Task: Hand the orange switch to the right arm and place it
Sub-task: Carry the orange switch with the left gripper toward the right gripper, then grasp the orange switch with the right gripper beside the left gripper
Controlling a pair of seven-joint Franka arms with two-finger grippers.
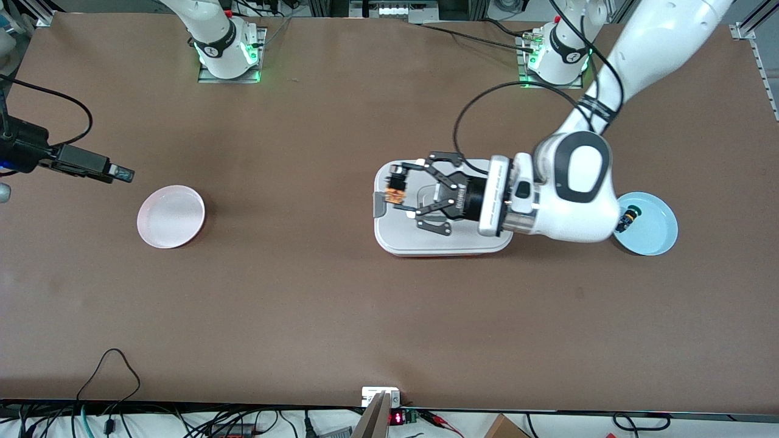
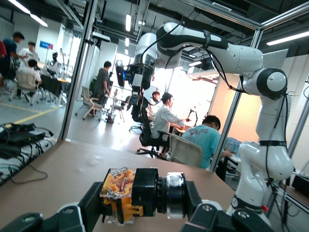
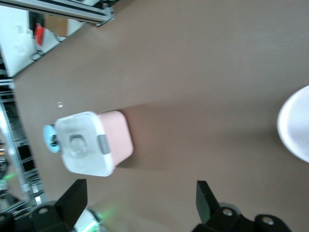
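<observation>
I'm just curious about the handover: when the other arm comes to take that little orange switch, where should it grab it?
Probably by the black middle, from the right arm's end of the table. The left gripper clamps the orange switch by its two ends over the white box, leaving that part free between the fingers.

Pink plate, lidded white box, blue plate holding green-capped switch

A robotics lab: aluminium frame posts, seated staff at desks, cabling along the table.

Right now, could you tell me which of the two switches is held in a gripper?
The orange switch: the left gripper has its jaws shut on it over the white box. The black-and-blue switch lies in the blue plate.
</observation>
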